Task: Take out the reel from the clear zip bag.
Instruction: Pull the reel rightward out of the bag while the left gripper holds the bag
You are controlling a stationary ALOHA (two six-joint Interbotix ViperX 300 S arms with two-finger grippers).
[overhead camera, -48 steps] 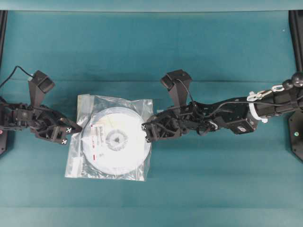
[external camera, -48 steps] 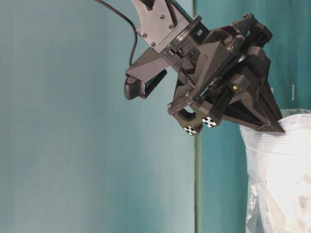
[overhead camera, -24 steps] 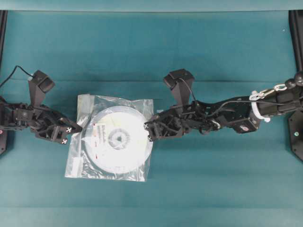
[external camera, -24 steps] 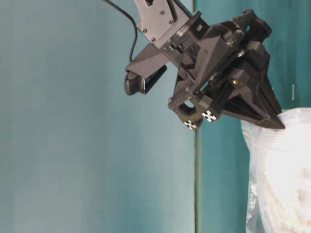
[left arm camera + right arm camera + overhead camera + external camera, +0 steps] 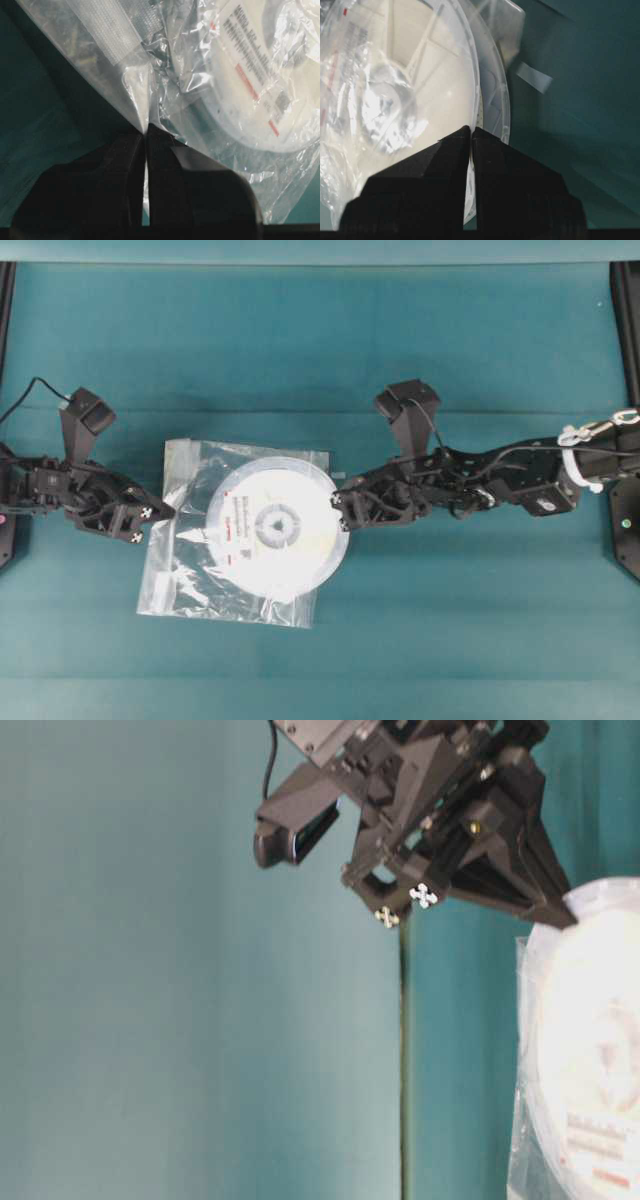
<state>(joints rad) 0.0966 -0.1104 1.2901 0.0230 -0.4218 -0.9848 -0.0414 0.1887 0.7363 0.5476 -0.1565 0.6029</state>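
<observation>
The clear zip bag [image 5: 185, 570] lies crinkled on the teal table. The white reel [image 5: 278, 528], with grey hub and red-striped label, sticks out past the bag's right edge. My right gripper [image 5: 340, 512] is shut on the reel's right rim; in the right wrist view [image 5: 471, 131] the rim [image 5: 490, 85] passes between the closed jaws. My left gripper [image 5: 160, 512] is shut on the bag's left edge; the left wrist view [image 5: 146, 134] shows plastic film [image 5: 125, 65] pinched between the jaws. In the table-level view the right gripper [image 5: 560, 915] holds the reel [image 5: 590, 1050] by its top edge.
The black table frame [image 5: 8, 340] runs along the left side, and more of it [image 5: 625, 340] along the right. The teal table surface [image 5: 320, 340] spreads round the bag.
My right gripper has pulled the reel to the right, so it now slides partly out of the bag. The left gripper has stayed holding the bag's left edge.
</observation>
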